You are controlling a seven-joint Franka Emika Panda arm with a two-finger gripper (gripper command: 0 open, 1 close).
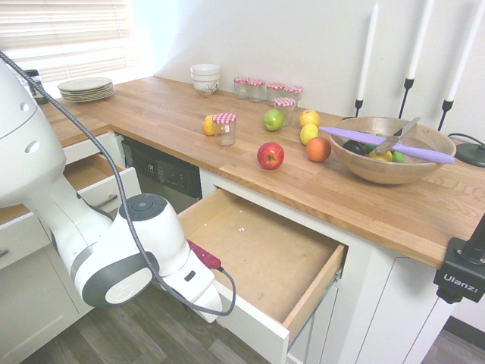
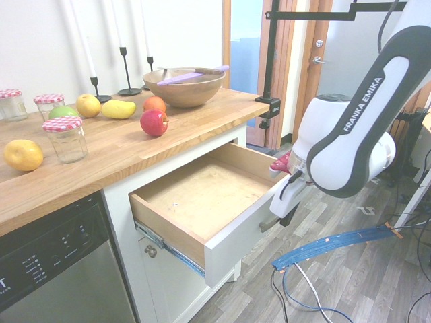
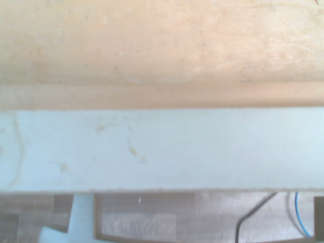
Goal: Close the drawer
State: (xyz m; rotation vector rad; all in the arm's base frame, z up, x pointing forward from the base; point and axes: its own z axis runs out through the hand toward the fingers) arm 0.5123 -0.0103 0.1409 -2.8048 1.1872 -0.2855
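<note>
In the kitchen's lower centre, the wide white-fronted wooden drawer (image 2: 202, 195) stands pulled out under the oak butcher-block countertop (image 1: 189, 114), the white arm's gripper (image 2: 288, 214) pressed together at its front.

Kitchen. White wall (image 1: 303, 38) behind a butcher-block wooden counter (image 1: 227, 163). Window with slatted blinds (image 1: 61, 34) at 10 o'clock in the first exterior view, strong daylight through it. White base cabinets (image 1: 386, 318) under the counter; dark-fronted dishwasher (image 1: 163, 173) set in between them. Grey wood-plank floor (image 2: 350, 296). In the second exterior view, a wood-framed doorway (image 2: 246, 40) at 12 o'clock and a brown door (image 2: 323, 47) at 1 o'clock.
</note>
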